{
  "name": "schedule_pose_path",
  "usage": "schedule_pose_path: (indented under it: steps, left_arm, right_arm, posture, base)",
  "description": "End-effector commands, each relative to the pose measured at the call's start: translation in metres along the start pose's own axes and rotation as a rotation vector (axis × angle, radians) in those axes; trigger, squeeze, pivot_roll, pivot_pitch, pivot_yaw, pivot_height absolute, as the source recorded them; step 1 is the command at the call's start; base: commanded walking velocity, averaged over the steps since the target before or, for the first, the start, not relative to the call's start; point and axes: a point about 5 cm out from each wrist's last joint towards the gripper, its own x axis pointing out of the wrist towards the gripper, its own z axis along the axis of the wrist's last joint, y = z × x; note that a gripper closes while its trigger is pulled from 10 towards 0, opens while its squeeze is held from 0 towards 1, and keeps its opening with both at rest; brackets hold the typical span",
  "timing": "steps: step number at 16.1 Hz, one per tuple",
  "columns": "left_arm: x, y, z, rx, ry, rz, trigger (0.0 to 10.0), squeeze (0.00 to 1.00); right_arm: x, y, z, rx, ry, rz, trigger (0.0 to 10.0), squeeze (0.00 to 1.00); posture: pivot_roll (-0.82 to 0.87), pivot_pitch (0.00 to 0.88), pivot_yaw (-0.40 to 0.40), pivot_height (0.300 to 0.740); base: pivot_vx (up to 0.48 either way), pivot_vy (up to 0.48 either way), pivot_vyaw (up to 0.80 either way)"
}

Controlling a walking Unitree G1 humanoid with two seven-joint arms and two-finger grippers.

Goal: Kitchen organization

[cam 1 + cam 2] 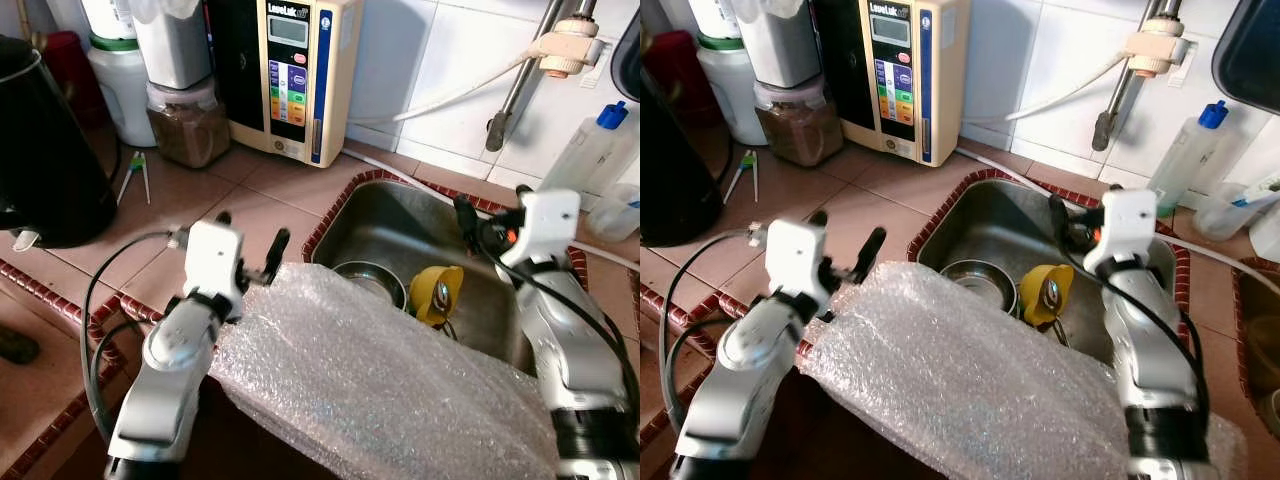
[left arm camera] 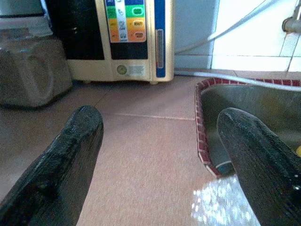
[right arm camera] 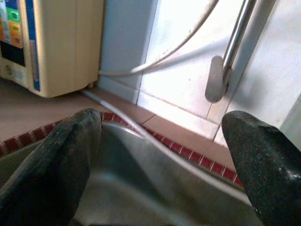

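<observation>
From the head views, bubble wrap [image 1: 370,390] drapes over the sink's [image 1: 400,215] near rim at lower centre, with a bowl [image 1: 368,280] and yellow cup [image 1: 440,292] inside. In the left wrist view, the left end effector [image 2: 160,155] gapes empty over the bench [image 2: 146,136]. The right wrist view shows the right end effector [image 3: 162,165] spread wide above the sink; I'd lower it squarely before closing.

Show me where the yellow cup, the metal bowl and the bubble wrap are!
yellow cup [image 1: 436,287], left eye view, on its yellow rim.
metal bowl [image 1: 366,279], left eye view, on its inside.
bubble wrap [image 1: 380,390], left eye view, on the sheet's middle.
</observation>
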Motion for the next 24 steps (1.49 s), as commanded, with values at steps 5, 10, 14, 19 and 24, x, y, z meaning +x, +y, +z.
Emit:
schedule_pose_path:
  steps: [5,10,14,19,24]
  left_arm:
    - [-0.023,-0.002,-0.005,-0.015,0.052,0.03,10.0,0.0]
    - [-0.02,-0.004,0.002,-0.039,0.051,0.013,10.0,0.0]
    - [-0.017,-0.004,0.011,-0.104,0.048,0.027,10.0,0.0]
    - [-0.018,-0.008,0.02,-0.102,0.039,0.005,10.0,0.0]
    - [-0.021,-0.01,0.017,-0.078,0.059,0.001,10.0,0.0]
  right_arm:
    - [-0.03,0.009,-0.008,0.053,0.078,-0.01,10.0,0.0]
    - [-0.03,0.016,-0.007,0.089,0.105,-0.01,10.0,0.0]
    - [-0.03,0.02,-0.006,0.112,0.106,-0.009,10.0,0.0]
    - [-0.03,0.025,-0.005,0.123,0.103,0.004,10.0,0.0]
    - [-0.027,0.027,-0.003,0.131,0.094,-0.001,10.0,0.0]
  posture:
    - [-0.05,0.003,-0.051,0.74]
    - [-0.05,0.005,-0.042,0.74]
    - [-0.05,0.008,-0.037,0.74]
    - [-0.05,0.015,-0.027,0.74]
    - [-0.05,0.016,-0.028,0.74]
  base:
    - [0.0,0.0,-0.14]
    - [0.0,0.0,-0.78]
    - [0.0,0.0,-0.54]
    - [0.0,0.0,0.0]
    - [0.0,0.0,0.0]
